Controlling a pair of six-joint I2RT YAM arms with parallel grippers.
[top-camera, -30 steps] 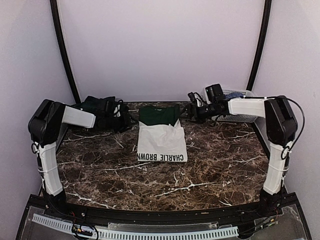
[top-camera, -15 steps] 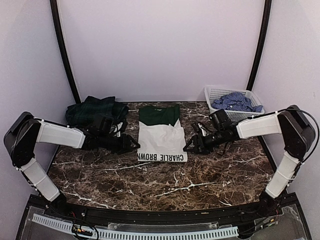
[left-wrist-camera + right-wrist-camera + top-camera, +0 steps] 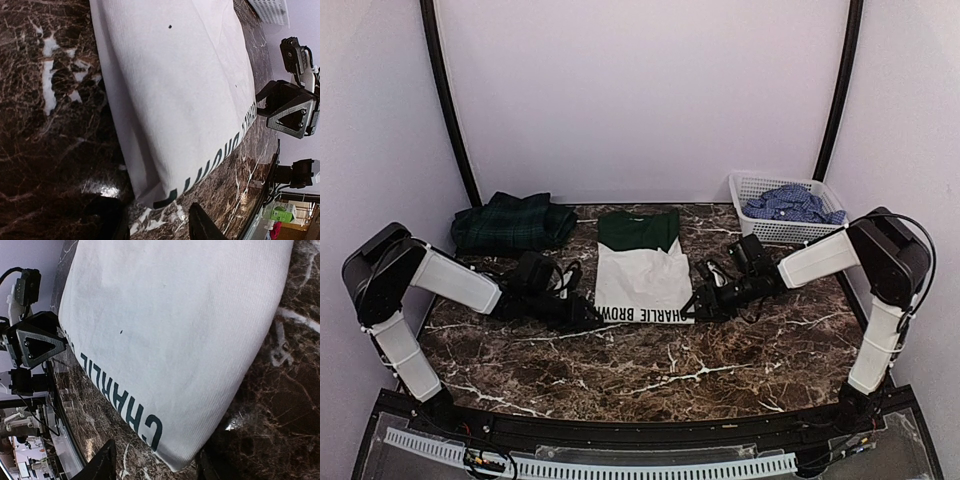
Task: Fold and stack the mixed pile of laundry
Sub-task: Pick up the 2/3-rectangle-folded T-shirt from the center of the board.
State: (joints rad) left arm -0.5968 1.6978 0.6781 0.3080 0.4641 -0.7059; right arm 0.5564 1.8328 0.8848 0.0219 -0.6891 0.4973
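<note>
While both arms reach low over the bench (image 3: 650,375), each hand sits at a near corner of the tee (image 3: 642,275); left hand (image 3: 594,317) at the near-left corner, right hand (image 3: 693,306) at the near-right corner.

Left wrist view: two dark fingers (image 3: 111,222) stand apart, tee corner just ahead of the gap, marble showing between them; partly open, gripping nothing. Right wrist view: same story, fingers (image 3: 102,465) parted, corner of the hem lying in the gap, cloth not pinched; partly open, holding nothing.

Tee lies flat mid-bench, white body near, dark green part far; side edges straight, near hem carries dark lettering (image 3: 642,314) running corner to corner; far edge sits close to the back edge of the bench.

Plaid (image 3: 512,222) is bundled at the far-left corner, well apart from the tee, a strip of marble between them; left arm lies nearer than the plaid, whether it touches cannot be told.

Basket (image 3: 750,186) stands at the far-right corner; check shirt (image 3: 788,203) is heaped inside it, spilling a little over the right rim; right forearm passes nearer than the basket.

Wide band of marble runs between the hem and the bench's near edge; narrower strips flank the tee where the hands rest.
</note>
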